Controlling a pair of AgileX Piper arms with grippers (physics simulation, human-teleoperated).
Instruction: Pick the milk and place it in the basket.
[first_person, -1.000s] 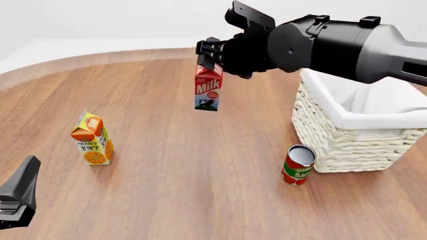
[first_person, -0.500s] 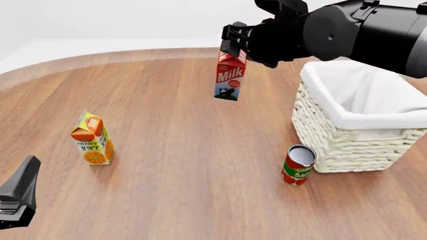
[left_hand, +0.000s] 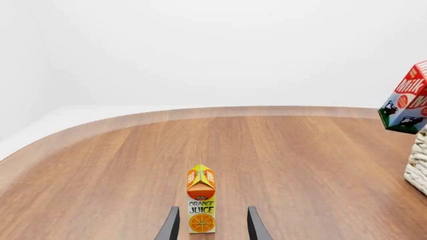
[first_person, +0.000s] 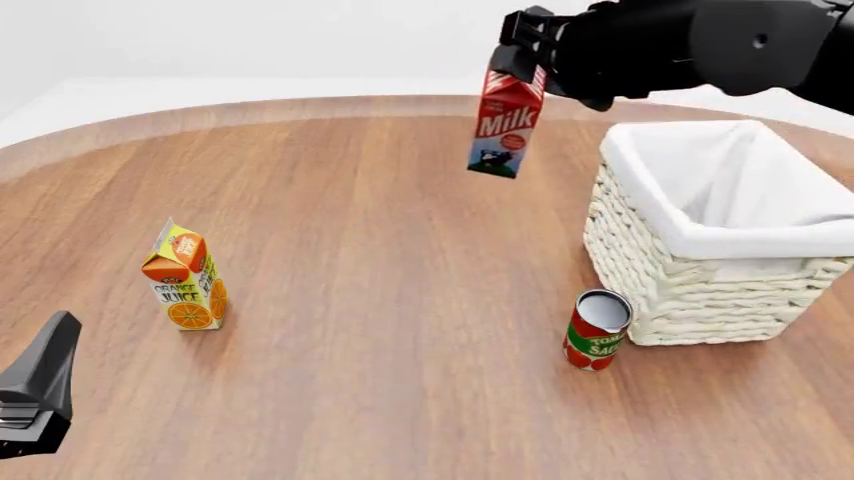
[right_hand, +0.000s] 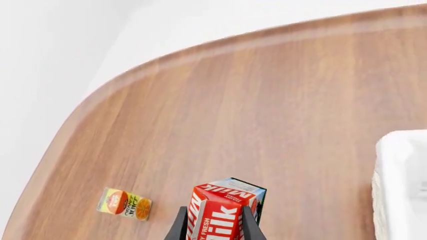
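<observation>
Simulated tabletop test scene, not a furnished room.

A rounded wooden table fills the frame against a blank white backdrop at the top; flat lighting and 3 grocery props, juice carton at left, sauce can and wicker basket at right, indicate a rendered setup.

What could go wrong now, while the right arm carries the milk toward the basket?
1. The right gripper holds the milk only by its red top, and the carton hangs tilted. It might slip or swing loose.
2. The milk is not yet over the basket, so a drop now would likely land on the table.
3. If the arm descends early, the carton's base could hit the basket's near rim.
</observation>
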